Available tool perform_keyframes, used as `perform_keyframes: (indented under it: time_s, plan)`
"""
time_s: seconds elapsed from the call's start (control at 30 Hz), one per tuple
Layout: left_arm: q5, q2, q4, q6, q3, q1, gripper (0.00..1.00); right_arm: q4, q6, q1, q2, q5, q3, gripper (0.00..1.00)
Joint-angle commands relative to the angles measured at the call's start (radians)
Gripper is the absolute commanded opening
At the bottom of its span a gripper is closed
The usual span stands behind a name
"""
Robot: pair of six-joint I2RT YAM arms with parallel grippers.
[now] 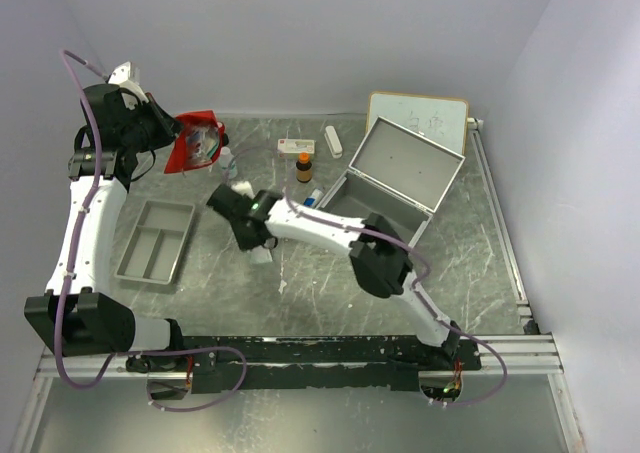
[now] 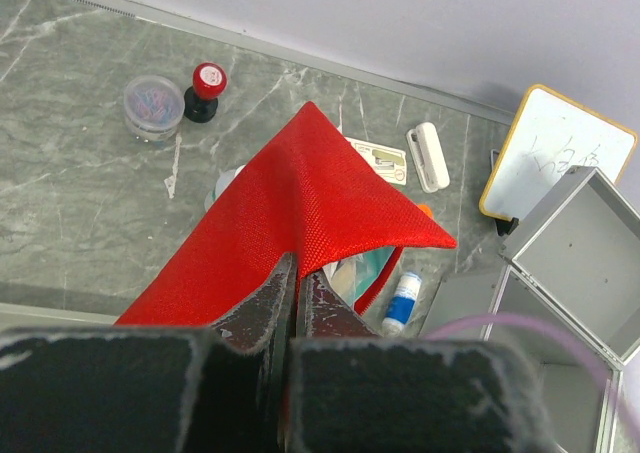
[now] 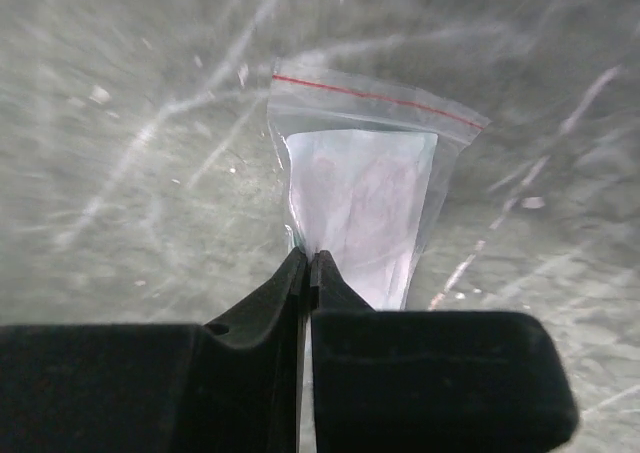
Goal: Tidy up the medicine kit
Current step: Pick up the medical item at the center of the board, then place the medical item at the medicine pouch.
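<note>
left gripper: my jaws clamped on red pouch
right gripper: clamped on clear zip bag
medicine kit: open, right of my right gripper

My left arm stands tall from its base at the near left. Its white link runs up to a bent elbow at the far left, and the wrist is turned to the right. The left end effector is raised well above the desk, jaws pressed together on a fold of the red pouch. My right arm stretches low from the near right, folds at the elbow and reaches left toward the middle. The right end effector points down, its fingers closed tight on the edge of a clear zip bag, with no gap between the tips.
</note>
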Motion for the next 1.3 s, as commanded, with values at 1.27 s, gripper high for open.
perform_keyframes:
  time_s: [1.27]
  plan:
    - [0.192,0.017,0.068,-0.047,0.001,0.005,0.07,1.354,0.744,-0.298,-0.260,-0.666,-0.252,0.00]
